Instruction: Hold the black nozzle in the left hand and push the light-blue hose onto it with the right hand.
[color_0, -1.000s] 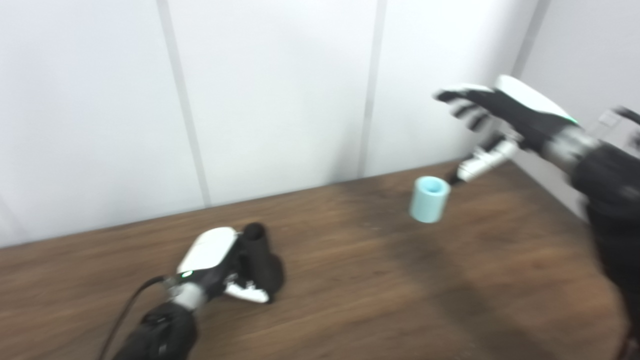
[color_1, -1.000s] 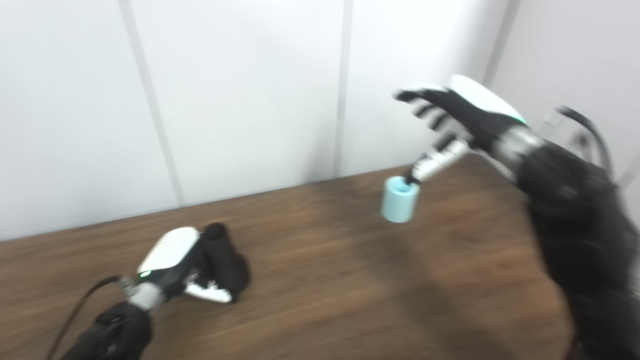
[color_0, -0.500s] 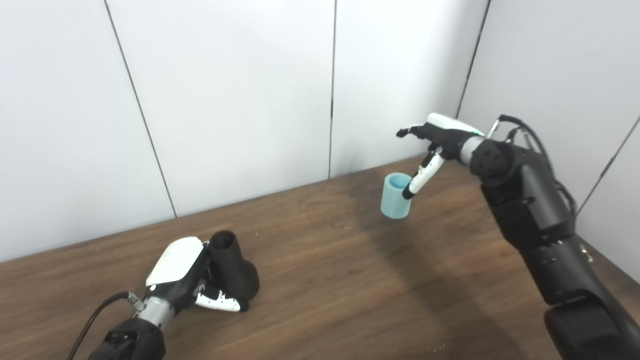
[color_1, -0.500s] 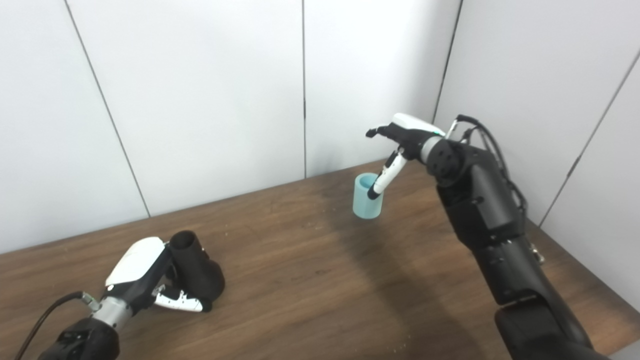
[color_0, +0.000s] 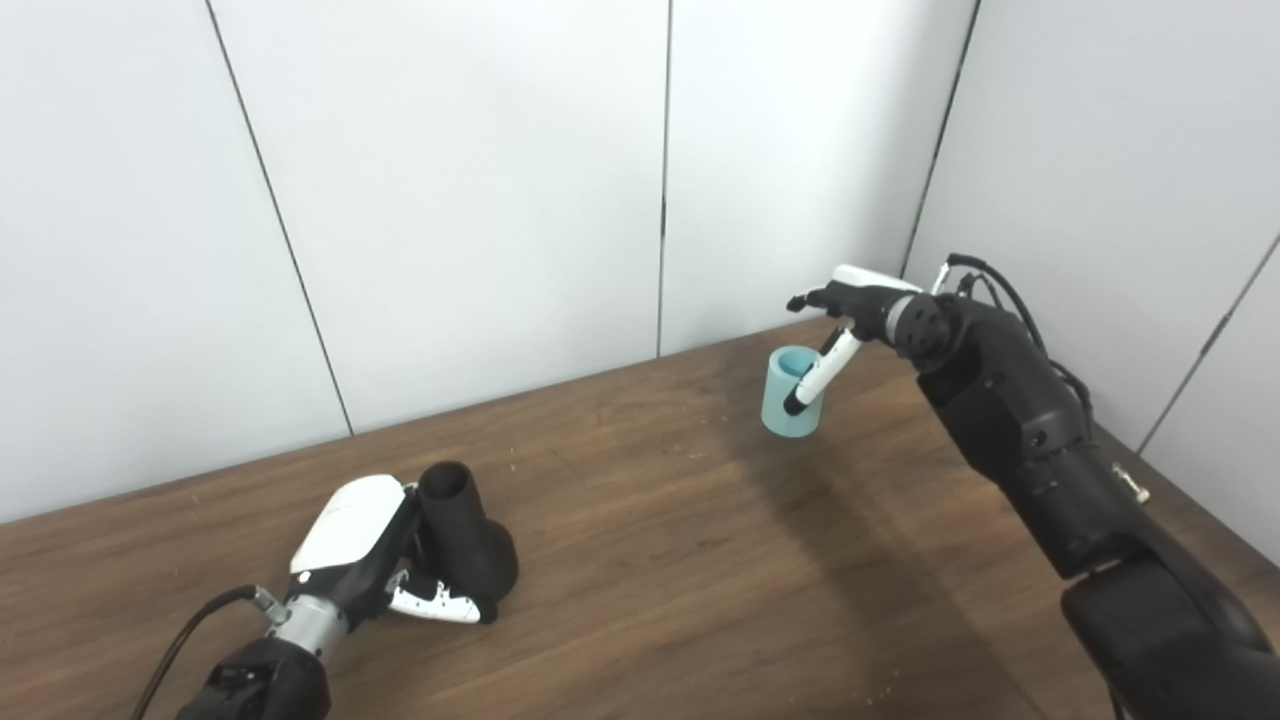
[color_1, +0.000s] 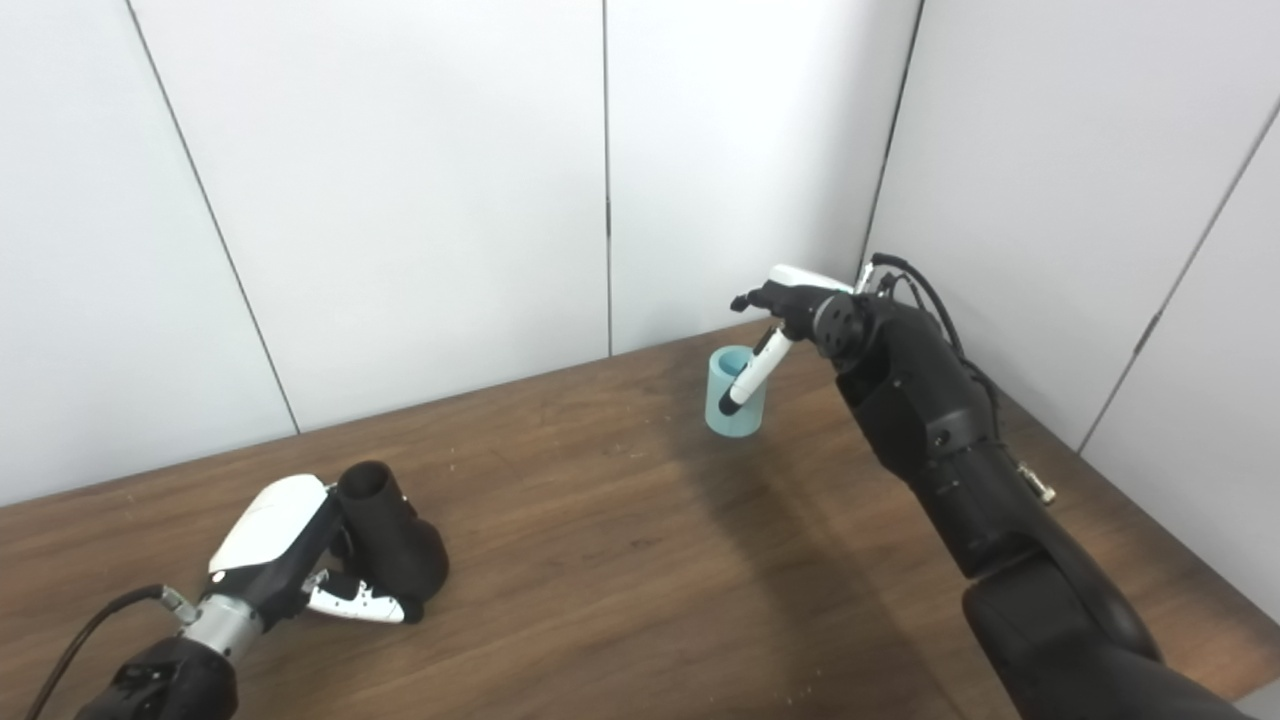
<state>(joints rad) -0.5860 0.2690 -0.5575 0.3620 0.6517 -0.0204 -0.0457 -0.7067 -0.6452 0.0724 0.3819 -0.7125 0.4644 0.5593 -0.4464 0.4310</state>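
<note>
The black nozzle (color_0: 468, 535) stands upright on the wooden table (color_0: 700, 590) at the lower left, its open mouth facing up. My left hand (color_0: 358, 540) is wrapped round its lower body, fingers behind and the white thumb across the front. The light-blue hose (color_0: 783, 417), a short open tube, stands upright near the table's far right corner. My right hand (color_0: 852, 300) hovers just over its far rim with fingers spread. Its thumb reaches down across the front of the hose; whether it touches I cannot tell.
White wall panels close off the back and the right side, close behind the hose. A black cable (color_0: 190, 635) trails from my left wrist. Bare wooden tabletop lies between the nozzle and the hose.
The view shifted and steadied after the earliest frames. My right hand has come down and nearer to the hose, its thumb now lower across the tube. Left hand and nozzle have not moved.
</note>
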